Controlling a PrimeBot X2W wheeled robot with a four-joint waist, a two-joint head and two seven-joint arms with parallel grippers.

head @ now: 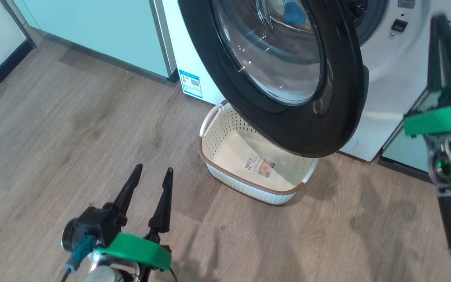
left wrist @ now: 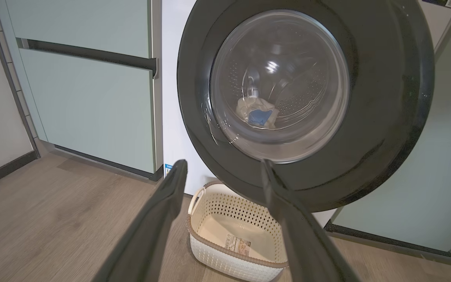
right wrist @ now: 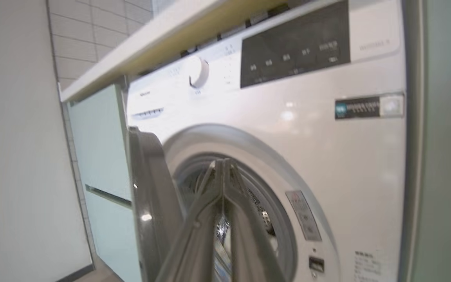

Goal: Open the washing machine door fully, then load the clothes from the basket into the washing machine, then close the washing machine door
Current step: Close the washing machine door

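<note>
Honestly, a fair bit is cut off or covered. From the head view the washing machine door (head: 339,102) hangs partly open, its top runs off the frame, and its lower edge hides the back right corner of the basket (head: 245,182). The clothes (head: 294,13) are just a bright blue scrap through the bulging glass at the top edge there. The left wrist view does better, showing a pale bundle with that blue patch lying inside the steel drum behind the glass. The basket sits on the wooden floor (head: 53,117) right in front of the washing machine (head: 390,74), under the door, and its bare base shows a label sticker I can't read. The left gripper (head: 153,171) hovers well above the floor, left of the basket and apart from it, with its fingers spread and holding nothing. In its own wrist view those fingers frame the basket and the bottom of the door. The right gripper (right wrist: 223,163) has its two fingers pressed together at the tips with nothing between them. They block the middle of the drum opening, with the door edge-on just to their left. In the head view it's a blurry dark shape at the right edge, so I couldn't tell its fingers from there. The right wrist view also gets the dial (right wrist: 200,72) and the dark control panel (right wrist: 294,51), lettering too smeared to read.
</note>
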